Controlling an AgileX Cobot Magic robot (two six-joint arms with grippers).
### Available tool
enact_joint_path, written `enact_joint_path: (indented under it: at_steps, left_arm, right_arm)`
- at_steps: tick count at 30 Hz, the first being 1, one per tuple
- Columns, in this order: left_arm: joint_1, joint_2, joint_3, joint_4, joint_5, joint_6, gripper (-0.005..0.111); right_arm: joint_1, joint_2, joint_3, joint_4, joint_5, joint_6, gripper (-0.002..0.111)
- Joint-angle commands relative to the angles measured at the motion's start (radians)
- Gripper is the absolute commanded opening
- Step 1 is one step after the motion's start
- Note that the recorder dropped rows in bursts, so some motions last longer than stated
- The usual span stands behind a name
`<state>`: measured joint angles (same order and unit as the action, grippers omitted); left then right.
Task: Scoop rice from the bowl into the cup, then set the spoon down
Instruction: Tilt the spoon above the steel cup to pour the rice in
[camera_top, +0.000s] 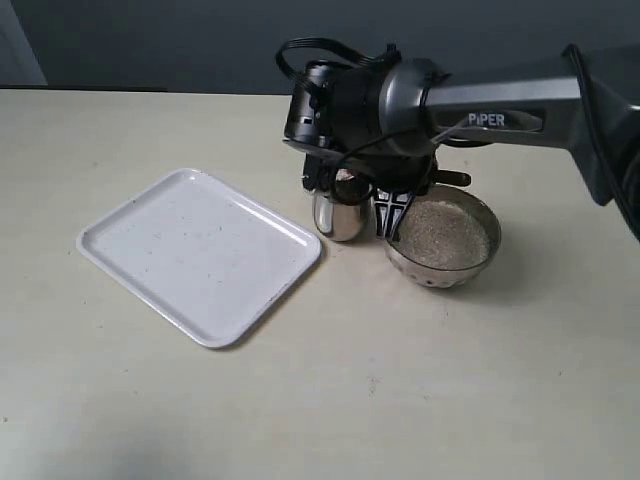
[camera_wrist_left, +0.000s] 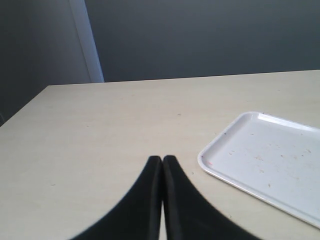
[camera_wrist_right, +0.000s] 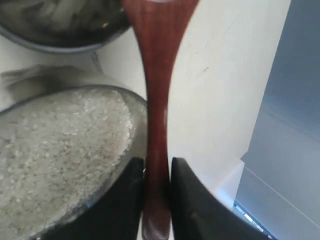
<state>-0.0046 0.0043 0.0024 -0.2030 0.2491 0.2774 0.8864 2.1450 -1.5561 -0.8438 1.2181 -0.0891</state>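
My right gripper (camera_wrist_right: 157, 162) is shut on the slim handle of the dark reddish-brown wooden spoon (camera_wrist_right: 157, 100). The spoon's wider end reaches the edge of the wrist view beside the rim of the small steel cup (camera_wrist_right: 55, 30). The steel bowl (camera_wrist_right: 137, 107) lies right beside the fingers, filled with white rice (camera_wrist_right: 55, 150). In the exterior view the right gripper (camera_top: 392, 212) hangs between the cup (camera_top: 340, 215) and the bowl (camera_top: 482, 212) of rice (camera_top: 445, 232); the arm hides most of the spoon. My left gripper (camera_wrist_left: 162, 159) is shut on nothing above bare table.
A white rectangular tray (camera_top: 200, 255) lies left of the cup, its corner close to it, and its left and far corners show in the left wrist view (camera_wrist_left: 260, 165). The right arm (camera_top: 500, 105) stretches in from the right edge above the bowl. The tabletop (camera_top: 350, 400) is beige.
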Motion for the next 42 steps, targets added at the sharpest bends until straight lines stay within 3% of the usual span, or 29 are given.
enact_joint_path:
  at_steps: [1, 12, 20, 42]
  left_arm:
    - [-0.008, -0.004, -0.002, 0.003, -0.015, -0.005, 0.001]
    - [-0.005, -0.004, -0.002, 0.003, -0.015, -0.005, 0.001]
    - [-0.005, -0.004, -0.002, 0.003, -0.015, -0.005, 0.001]
    - [-0.005, -0.004, -0.002, 0.003, -0.015, -0.005, 0.001]
  right_arm:
    - [-0.001, -0.001, -0.003, -0.022, 0.003, 0.015, -0.001]
    - [-0.001, -0.011, -0.001, -0.020, 0.003, 0.021, -0.001]
    - [-0.003, -0.045, 0.095, -0.062, 0.003, 0.059, -0.001]
    - [0.011, -0.060, 0.095, -0.193, 0.003, 0.095, -0.001]
